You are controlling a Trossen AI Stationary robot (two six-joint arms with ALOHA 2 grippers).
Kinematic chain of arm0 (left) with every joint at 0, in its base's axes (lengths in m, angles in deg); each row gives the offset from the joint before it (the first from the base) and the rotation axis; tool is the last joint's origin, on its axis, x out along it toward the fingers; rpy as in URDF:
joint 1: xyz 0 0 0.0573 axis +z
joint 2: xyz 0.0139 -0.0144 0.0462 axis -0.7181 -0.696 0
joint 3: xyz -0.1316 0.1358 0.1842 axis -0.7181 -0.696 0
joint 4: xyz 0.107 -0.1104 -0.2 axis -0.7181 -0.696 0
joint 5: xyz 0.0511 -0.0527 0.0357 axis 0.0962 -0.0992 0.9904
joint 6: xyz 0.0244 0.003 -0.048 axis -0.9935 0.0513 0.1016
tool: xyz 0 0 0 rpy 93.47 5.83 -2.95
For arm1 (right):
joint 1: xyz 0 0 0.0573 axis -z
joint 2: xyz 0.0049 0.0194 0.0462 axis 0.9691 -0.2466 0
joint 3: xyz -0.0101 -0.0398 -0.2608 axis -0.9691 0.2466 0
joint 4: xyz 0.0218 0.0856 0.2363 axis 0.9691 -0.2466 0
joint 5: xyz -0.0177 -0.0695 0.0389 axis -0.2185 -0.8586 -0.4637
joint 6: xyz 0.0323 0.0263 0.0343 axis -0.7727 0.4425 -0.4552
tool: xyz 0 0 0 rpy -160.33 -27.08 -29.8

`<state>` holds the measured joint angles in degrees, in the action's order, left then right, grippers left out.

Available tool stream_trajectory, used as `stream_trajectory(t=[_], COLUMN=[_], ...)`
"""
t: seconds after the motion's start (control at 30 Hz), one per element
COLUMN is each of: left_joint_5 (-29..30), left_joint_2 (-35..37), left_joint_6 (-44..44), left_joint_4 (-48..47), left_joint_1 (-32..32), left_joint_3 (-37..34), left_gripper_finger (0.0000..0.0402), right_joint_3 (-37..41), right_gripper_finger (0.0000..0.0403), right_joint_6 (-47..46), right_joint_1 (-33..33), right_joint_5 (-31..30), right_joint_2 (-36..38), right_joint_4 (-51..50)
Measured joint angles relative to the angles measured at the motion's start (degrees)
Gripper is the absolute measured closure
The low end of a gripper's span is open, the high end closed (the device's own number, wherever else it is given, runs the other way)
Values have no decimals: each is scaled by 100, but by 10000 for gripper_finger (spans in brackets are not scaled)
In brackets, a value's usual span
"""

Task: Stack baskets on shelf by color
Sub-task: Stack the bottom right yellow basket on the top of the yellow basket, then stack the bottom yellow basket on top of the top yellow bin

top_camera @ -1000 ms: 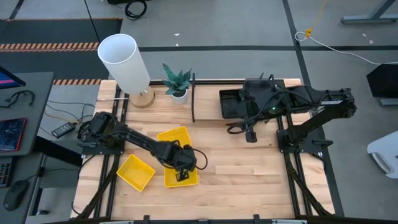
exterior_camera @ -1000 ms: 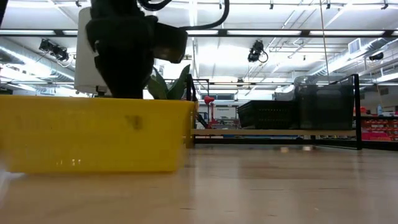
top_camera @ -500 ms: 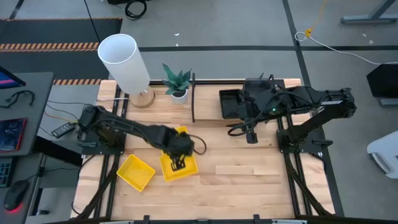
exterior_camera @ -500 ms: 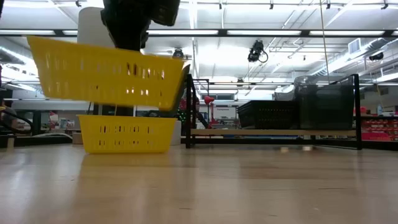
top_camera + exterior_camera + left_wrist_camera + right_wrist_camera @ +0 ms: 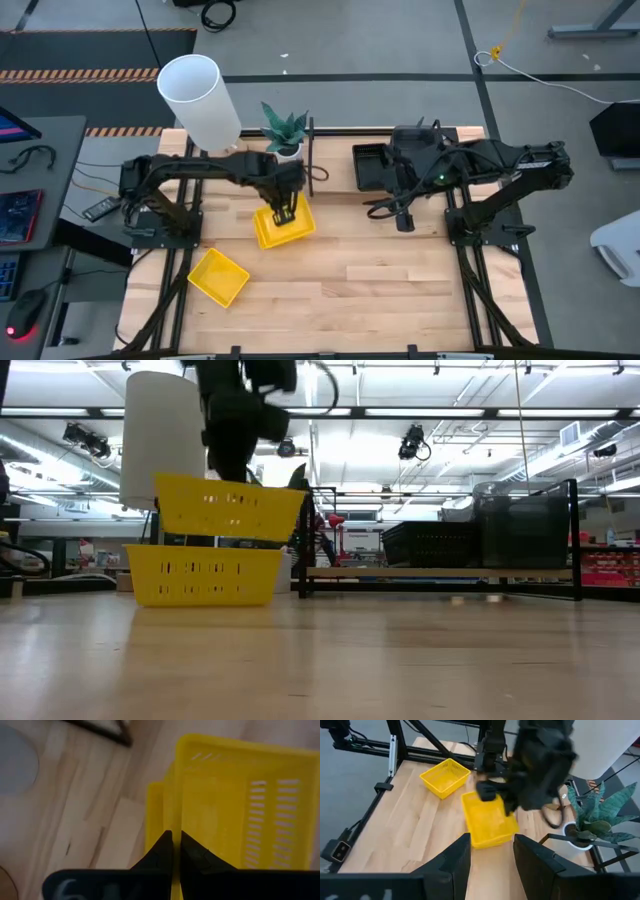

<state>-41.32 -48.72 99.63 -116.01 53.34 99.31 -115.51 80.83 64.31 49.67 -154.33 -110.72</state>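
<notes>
The left gripper (image 5: 285, 212) is pressed together on the wall of a yellow basket (image 5: 284, 228), pinching its rim between the two dark fingers (image 5: 162, 851) (the left wrist view shows the thin yellow wall running straight up between them). In the low view this held basket (image 5: 230, 509) hangs tilted in the air, clear of the desk (image 5: 400, 285), and above a second yellow basket (image 5: 205, 575) that rests on the wood. From above the two nearly overlap, in the back-left part of the desk, near the small potted plant (image 5: 285, 130) and the white lamp shade (image 5: 198, 98). A third yellow basket (image 5: 218, 277) lies well apart, close to the front-left corner.

The shelf (image 5: 440, 575) stands along the back edge, right of the middle, its black rod posts rising over a light board. On it sit a black perforated basket (image 5: 430, 544) and, beside it, a taller smoky-grey basket (image 5: 520, 523).

The right gripper (image 5: 404, 217) hangs just in front of the shelf, fingers spread and holding nothing; its wrist view looks across the desk at the left arm and the yellow baskets.
</notes>
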Motion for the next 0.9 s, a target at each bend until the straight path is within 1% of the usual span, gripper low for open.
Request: stream_trajectory(t=[0.1,0.23,0.33,0.4,0.53,0.7,0.8,0.9], left_joint_5=[-281,-752,-794,-777,-659,-690,-846,-909], left_joint_2=[0,-2,-2,-2,-2,3,131,348], left_joint_6=[-66,-103,-150,-106,102,297,605,768], left_joint_4=[35,67,122,344,491,518,372,28], left_joint_1=[291,458,456,450,450,450,414,182], left_joint_3=[-287,-603,-763,-872,-998,-1027,-1027,-1027], left_gripper_finger=[390,390,387,369,311,244,223,221], right_joint_3=[0,0,0,0,0,0,0,0], right_gripper_finger=[249,249,249,249,249,249,249,249], right_joint_6=[-128,-256,-255,-253,-251,-251,-258,-276], right_joint_1=[-81,-174,-242,-248,-248,-248,-248,-248], right_joint_5=[-9,-57,-245,-318,-337,-337,-355,-441], right_joint_2=[0,0,0,0,-2,-2,-2,-2], right_joint_4=[4,4,9,16,19,36,33,24])
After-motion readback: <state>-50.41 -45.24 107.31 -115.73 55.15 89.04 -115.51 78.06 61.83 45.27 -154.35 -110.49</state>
